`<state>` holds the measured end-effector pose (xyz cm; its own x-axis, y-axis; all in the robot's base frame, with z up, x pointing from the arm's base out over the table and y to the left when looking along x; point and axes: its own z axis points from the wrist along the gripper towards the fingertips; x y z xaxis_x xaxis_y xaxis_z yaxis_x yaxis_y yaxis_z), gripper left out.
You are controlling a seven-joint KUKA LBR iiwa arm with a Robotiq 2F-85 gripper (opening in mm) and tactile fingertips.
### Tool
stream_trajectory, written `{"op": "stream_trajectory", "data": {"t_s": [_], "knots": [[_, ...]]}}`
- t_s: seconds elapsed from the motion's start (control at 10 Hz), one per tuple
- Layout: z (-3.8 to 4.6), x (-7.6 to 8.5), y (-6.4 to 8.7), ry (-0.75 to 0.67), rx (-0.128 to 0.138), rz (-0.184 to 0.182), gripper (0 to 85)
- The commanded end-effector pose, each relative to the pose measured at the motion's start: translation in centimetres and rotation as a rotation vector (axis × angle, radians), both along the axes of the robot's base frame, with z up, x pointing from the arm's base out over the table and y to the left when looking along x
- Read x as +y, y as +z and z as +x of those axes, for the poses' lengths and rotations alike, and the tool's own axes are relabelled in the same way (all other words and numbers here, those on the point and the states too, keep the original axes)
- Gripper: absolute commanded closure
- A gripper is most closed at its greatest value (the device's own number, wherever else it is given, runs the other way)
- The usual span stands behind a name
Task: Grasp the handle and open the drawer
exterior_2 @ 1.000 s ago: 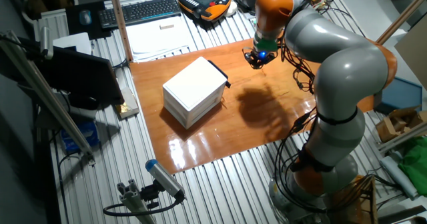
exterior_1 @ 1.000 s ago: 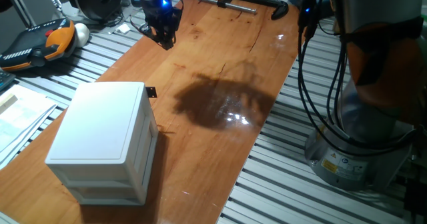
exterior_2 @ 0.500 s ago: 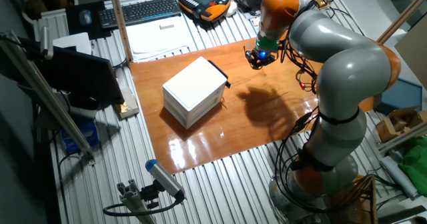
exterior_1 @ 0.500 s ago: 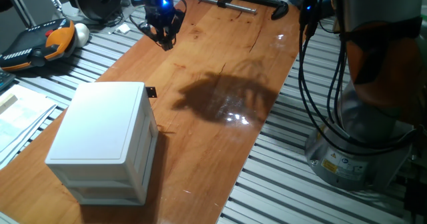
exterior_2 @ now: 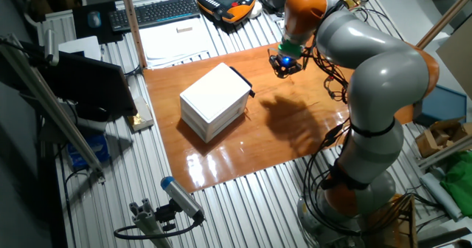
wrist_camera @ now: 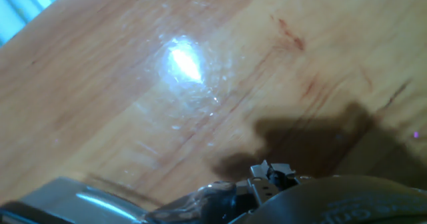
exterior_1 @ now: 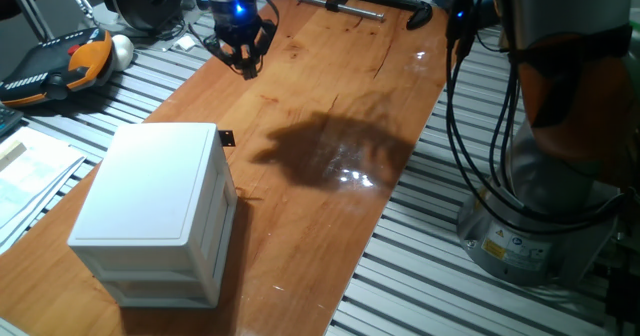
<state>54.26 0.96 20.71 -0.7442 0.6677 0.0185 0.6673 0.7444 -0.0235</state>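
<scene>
Too small to tell the shape of the handle [exterior_1: 226, 138], a black speck at the cabinet's [exterior_1: 160, 211] 1 o'clock corner. Drawer [exterior_1: 228, 191] front mostly turned away. Hand view blurred, gripper [exterior_1: 241, 60] cut off at 6 o'clock; cannot tell how the jaws stand.

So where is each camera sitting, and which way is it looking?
One fixed view: raised above the table, looking along the wooden board past the white cabinet to the pincer; grey arm base at right.
The other fixed view: high up, looking down on the whole table; nearly the whole arm shows.
Hand view: on the hand, facing down at bare wood; only a bit of hand hardware shows.
Both fixed views share the cabinet, its handle and the pincer.
</scene>
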Motion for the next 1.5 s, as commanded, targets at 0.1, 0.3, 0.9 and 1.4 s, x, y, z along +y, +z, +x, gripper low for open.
{"op": "stream_trajectory", "data": {"t_s": [0.1,0.3,0.9,1.4], "knots": [[0.07,0.13,-0.17,-0.413,0.011,-0.013,84.3],[0.2,-0.35,0.06,-0.43,0.016,-0.042,84.3],[0.42,-0.1,0.03,-0.444,0.004,-0.085,84.3],[0.44,-0.07,-0.06,-0.461,-0.034,-0.098,84.3]]}}
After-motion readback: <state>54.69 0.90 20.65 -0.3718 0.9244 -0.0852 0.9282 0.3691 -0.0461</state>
